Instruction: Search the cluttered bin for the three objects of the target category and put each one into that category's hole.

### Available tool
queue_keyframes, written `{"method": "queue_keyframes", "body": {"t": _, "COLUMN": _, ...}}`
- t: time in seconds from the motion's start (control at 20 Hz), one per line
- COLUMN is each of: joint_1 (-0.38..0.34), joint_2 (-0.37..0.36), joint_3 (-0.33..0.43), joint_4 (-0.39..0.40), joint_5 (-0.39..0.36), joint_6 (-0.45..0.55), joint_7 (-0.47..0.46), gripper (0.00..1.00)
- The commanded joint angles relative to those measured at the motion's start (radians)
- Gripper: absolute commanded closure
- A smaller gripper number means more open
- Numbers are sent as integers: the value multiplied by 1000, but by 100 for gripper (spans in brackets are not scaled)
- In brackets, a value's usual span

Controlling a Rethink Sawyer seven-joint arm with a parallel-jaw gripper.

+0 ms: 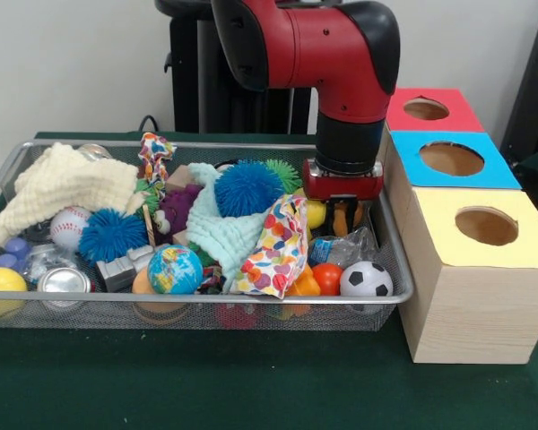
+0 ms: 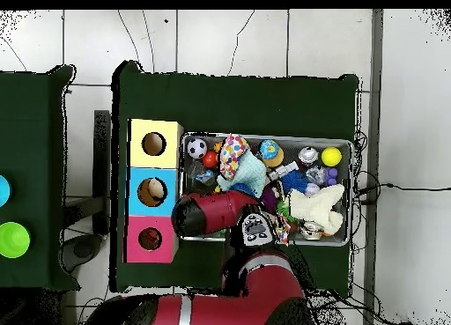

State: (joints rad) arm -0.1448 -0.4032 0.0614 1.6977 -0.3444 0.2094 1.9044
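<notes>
A wire mesh bin (image 1: 390,242) holds a jumble of balls, cloths and cans. My gripper (image 1: 345,219) is lowered into its right rear corner, next to a small yellow ball (image 1: 316,213) and above crinkled clear plastic (image 1: 354,246). Whether it holds anything is hidden. A soccer ball (image 1: 366,279) and an orange-red ball (image 1: 326,276) lie just in front of it. Further left are a globe ball (image 1: 174,270), two blue spiky balls (image 1: 247,188), a baseball (image 1: 69,227) and a colourful cloth (image 1: 278,246). In the overhead view the arm (image 2: 198,216) covers the gripper.
Three wooden boxes stand right of the bin, each with a round hole: red top (image 1: 428,109), blue top (image 1: 451,159), yellow top (image 1: 486,226). A cream cloth (image 1: 63,184), a teal cloth (image 1: 220,228) and a can (image 1: 63,282) fill the bin's left and middle.
</notes>
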Motion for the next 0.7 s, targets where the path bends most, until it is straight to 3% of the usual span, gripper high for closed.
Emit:
{"method": "queue_keyframes", "body": {"t": 0.05, "joint_1": 12, "joint_2": 63, "joint_3": 96, "joint_4": -55, "joint_5": 50, "joint_6": 138, "joint_7": 55, "gripper": 100}}
{"method": "queue_keyframes", "body": {"t": 0.7, "joint_1": 32, "joint_2": -44, "joint_3": 121, "joint_4": 2, "joint_5": 122, "joint_6": 255, "joint_7": 68, "gripper": 100}}
